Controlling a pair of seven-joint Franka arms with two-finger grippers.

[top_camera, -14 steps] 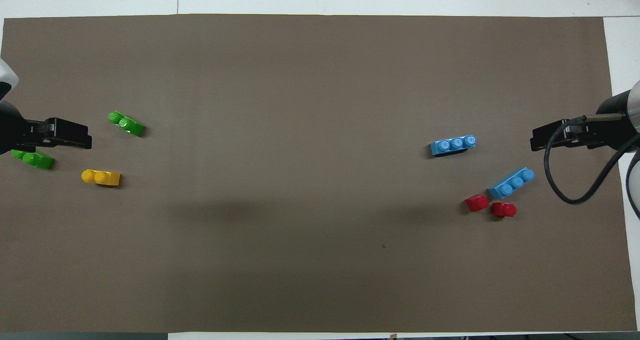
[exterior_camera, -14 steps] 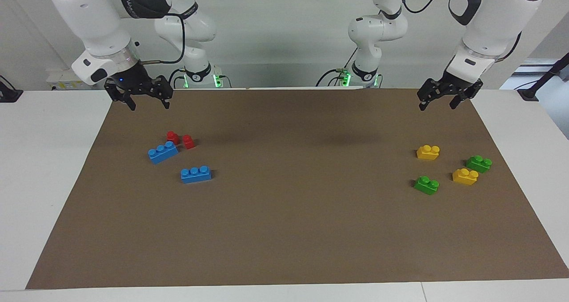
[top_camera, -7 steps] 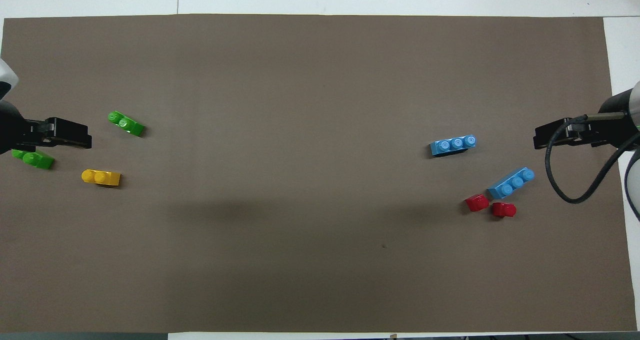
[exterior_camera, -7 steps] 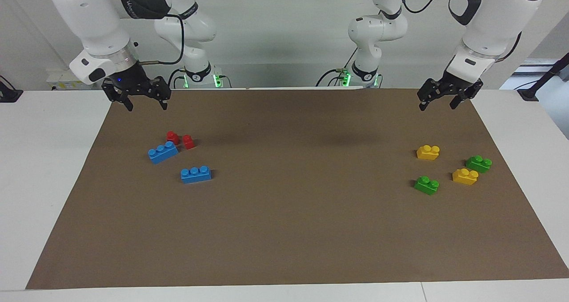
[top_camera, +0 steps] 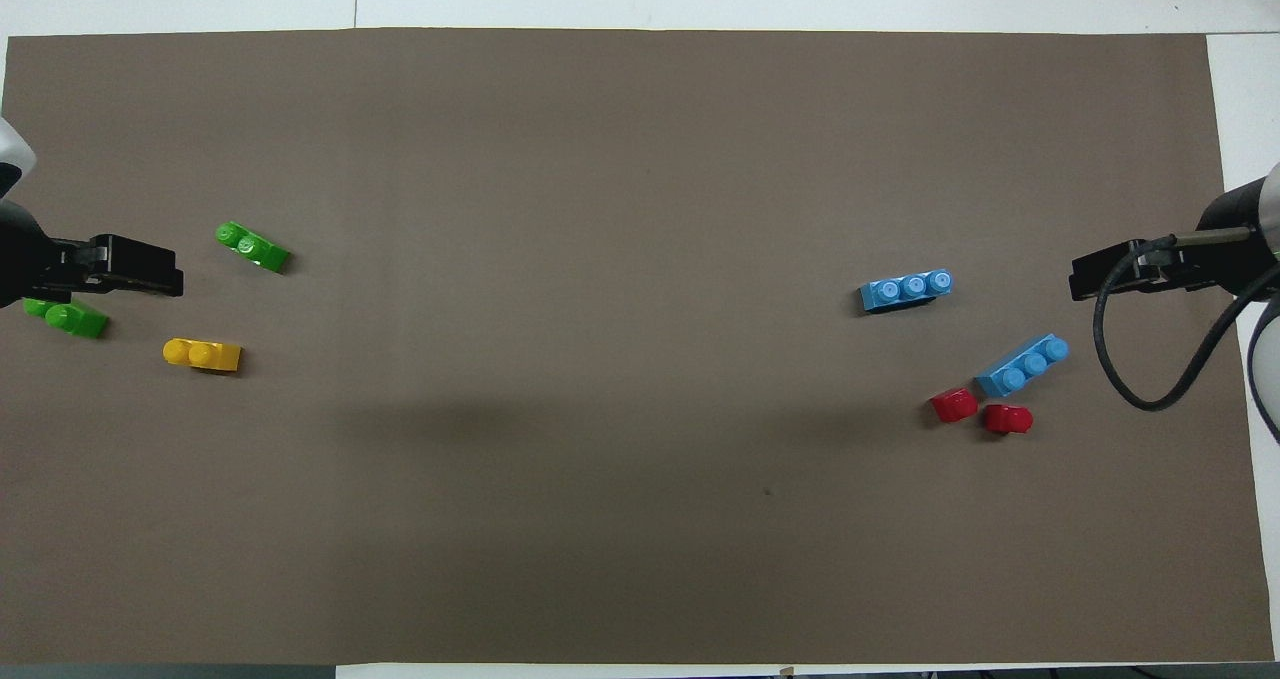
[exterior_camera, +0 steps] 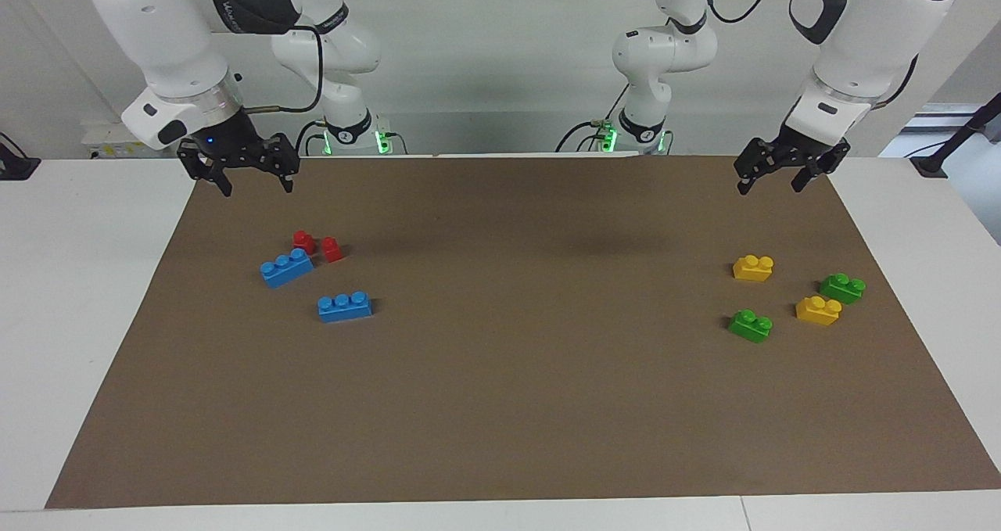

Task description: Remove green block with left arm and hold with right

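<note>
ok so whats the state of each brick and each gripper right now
left gripper: open, empty, raised over the mat's edge
right gripper: open, empty, raised
green blocks: flat on the mat, studs up, untouched
yellow bricks: flat, studs up
blue bricks: flat, studs up
red bricks: on the mat beside a blue brick

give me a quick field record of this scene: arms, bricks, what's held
left gripper: open, raised over the mat's left end, holds nothing
right gripper: open, raised near the middle of the mat's right end, holds nothing
green blocks: two, flat on mat, left arm's end
yellow bricks: two, among the greens
blue bricks: two, right arm's end
red bricks: two, beside one blue
mat: brown
</note>
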